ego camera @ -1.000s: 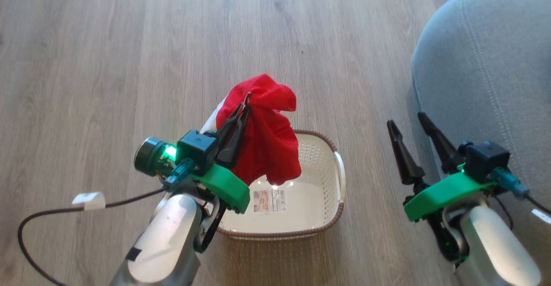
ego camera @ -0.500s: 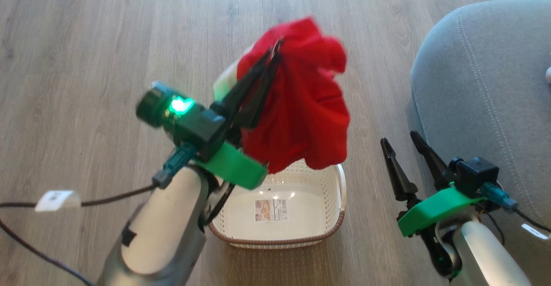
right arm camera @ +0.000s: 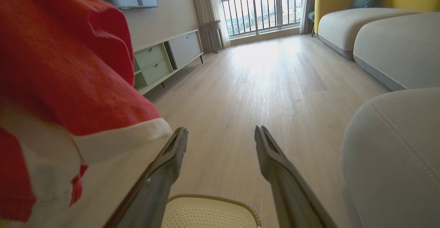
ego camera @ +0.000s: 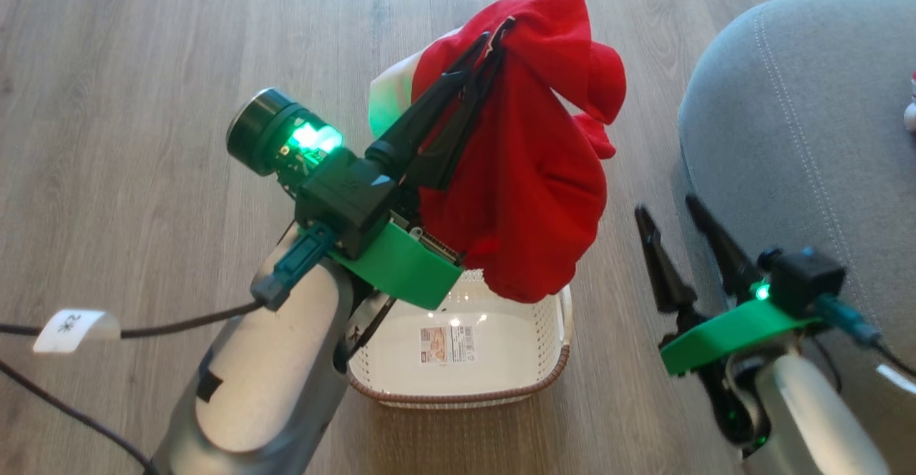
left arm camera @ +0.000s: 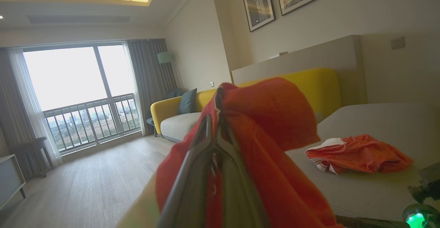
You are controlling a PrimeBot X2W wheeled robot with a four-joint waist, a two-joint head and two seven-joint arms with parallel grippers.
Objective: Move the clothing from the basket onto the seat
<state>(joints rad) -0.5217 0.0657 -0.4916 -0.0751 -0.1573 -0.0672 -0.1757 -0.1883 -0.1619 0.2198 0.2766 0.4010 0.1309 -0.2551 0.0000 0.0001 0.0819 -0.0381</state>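
Sitting on the wood floor (ego camera: 143, 67) close to the robot is the basket (ego camera: 458, 398). A paper label (ego camera: 449, 344) is stuck on its bare bottom. Above the basket's far edge hangs the red garment (ego camera: 544, 174), lifted up off the basket. The left gripper (ego camera: 499, 29) has its two dark fingers pressed together on the top of this garment, pinching a fold of cloth. The rest droops down in a soft bunch. A bit of white trim shows on the side away from the seat (ego camera: 801, 139).

The right gripper (ego camera: 666, 205) is low over the floor, between the basket and the seat. Its fingers stand wide apart, over bare floor.

The seat is grey, with a rounded corner and pale stitched lines. It is near the basket's right side but not touching it. Farther back, on the seat's flat top, lies a second red garment (left arm camera: 357, 152). It is a crumpled heap with white trim at one end, well apart from the one being held.
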